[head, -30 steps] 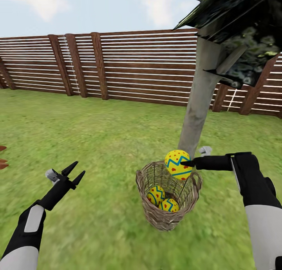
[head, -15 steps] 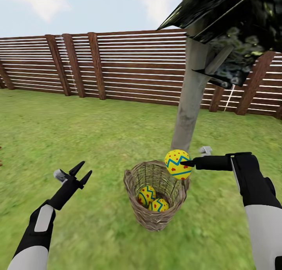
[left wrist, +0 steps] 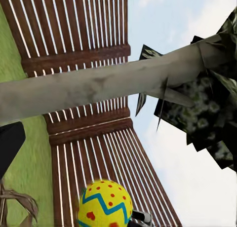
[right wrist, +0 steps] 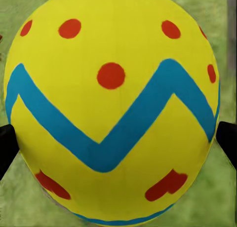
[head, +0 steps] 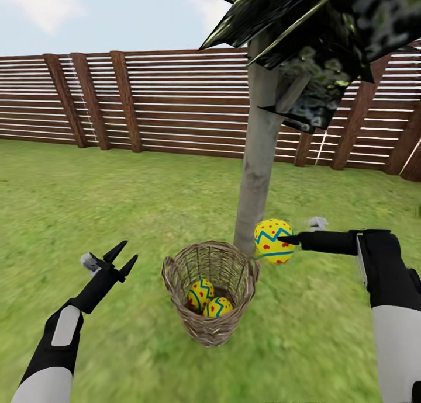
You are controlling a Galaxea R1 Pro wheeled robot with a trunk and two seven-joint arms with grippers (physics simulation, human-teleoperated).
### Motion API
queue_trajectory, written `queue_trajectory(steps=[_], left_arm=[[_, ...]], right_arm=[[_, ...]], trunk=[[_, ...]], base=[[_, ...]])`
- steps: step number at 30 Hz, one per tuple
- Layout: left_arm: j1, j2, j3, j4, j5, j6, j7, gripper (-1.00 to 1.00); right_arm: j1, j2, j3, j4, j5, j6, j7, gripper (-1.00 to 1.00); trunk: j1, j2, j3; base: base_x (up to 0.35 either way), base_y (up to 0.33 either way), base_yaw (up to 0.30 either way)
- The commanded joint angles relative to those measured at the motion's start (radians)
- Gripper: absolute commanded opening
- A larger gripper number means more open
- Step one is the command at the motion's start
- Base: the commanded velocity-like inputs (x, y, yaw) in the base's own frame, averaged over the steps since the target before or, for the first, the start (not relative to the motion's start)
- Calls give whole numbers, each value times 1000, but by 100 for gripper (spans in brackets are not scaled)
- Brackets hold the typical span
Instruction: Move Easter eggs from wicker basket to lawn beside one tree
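The right claw (head: pixel 282 239) is clamped on one Easter egg (head: pixel 273 241), holding it in the air just beside the rim of the wicker basket (head: pixel 175 277), on the basket's right and in front of the foot of the tree (head: pixel 257 152). In the right wrist view the held egg (right wrist: pixel 112 106) sits between the two dark fingertips (right wrist: pixel 7 148), which press its opposite sides; its long axis runs roughly across the line of the fingers, with the narrower end toward the lower part of that picture and the blue zigzag band wrapping the middle. In the head view the egg's outline looks nearly round, so its tilt cannot be told there. The right arm reaches in level from the right, the claw pointing left toward the trunk. Two more eggs (head: pixel 200 294) lie side by side, touching, in the bottom of the basket, which stands upright on the lawn (head: pixel 117 204) close in front of the pale grey trunk. The left claw (head: pixel 120 258) is spread apart and holds nothing, hovering over the grass well to the left of the basket with its fingers pointing up and away. The left wrist view takes in the trunk, the held egg (left wrist: pixel 104 205) and the brown slat fence (head: pixel 175 99) that closes the garden behind the tree.
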Motion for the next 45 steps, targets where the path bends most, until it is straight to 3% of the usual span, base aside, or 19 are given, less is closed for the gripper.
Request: queue_trajectory(steps=[1,5,9,15,18,22,25,30,31,33,34,43,45], left_arm=[[0,-1,1,1,1,5,-2,100],[0,-25,-1,-4,1,5,-2,100],[-1,-35,-3,-6,1,5,-2,100],[0,-35,-3,-7,1,5,-2,100],[0,-39,-3,-7,1,6,-2,100],[0,-75,-7,-5,0,-3,0,100],[0,-78,-48,-5,-1,-23,1,100],[0,-77,-72,-6,-1,-26,1,100],[0,-77,-73,-6,-1,-26,1,100],[0,-77,-73,-5,-1,-26,1,100],[0,-77,-73,-6,-1,-26,1,100],[0,-77,-73,-5,-1,-26,1,100],[0,-77,-73,-4,-1,-26,1,100]], right_arm=[[-1,0,-22,1,10,6,6,-100],[-1,1,-31,21,19,6,-28,-100],[8,7,-28,50,40,-10,-168,-100],[16,10,-23,206,55,-147,-373,-100],[16,29,5,263,54,-176,-454,-100],[16,64,31,316,56,-221,-508,-100],[16,71,32,328,53,-229,-590,-100],[16,88,45,349,54,-236,-628,-100],[16,88,110,377,54,-251,-662,-100],[16,89,165,403,49,-257,-712,-100],[16,93,174,411,49,-258,-724,-100],[16,105,180,418,51,-264,-734,-100],[16,108,180,444,50,-323,-741,-100]], trunk=[[0,0,0],[0,0,5],[0,0,9],[0,0,12],[0,0,12],[0,0,12],[0,0,12],[0,0,12],[0,0,12],[0,0,12],[0,0,12],[0,0,12],[0,0,12]], base=[[0,0,-219],[0,-20,-219],[0,-252,-219],[0,-202,-94],[0,-10,-2],[0,-151,9],[0,-289,226],[7,-300,287],[68,-322,290],[76,-324,290],[79,-325,290],[84,-326,290],[98,-326,290]])
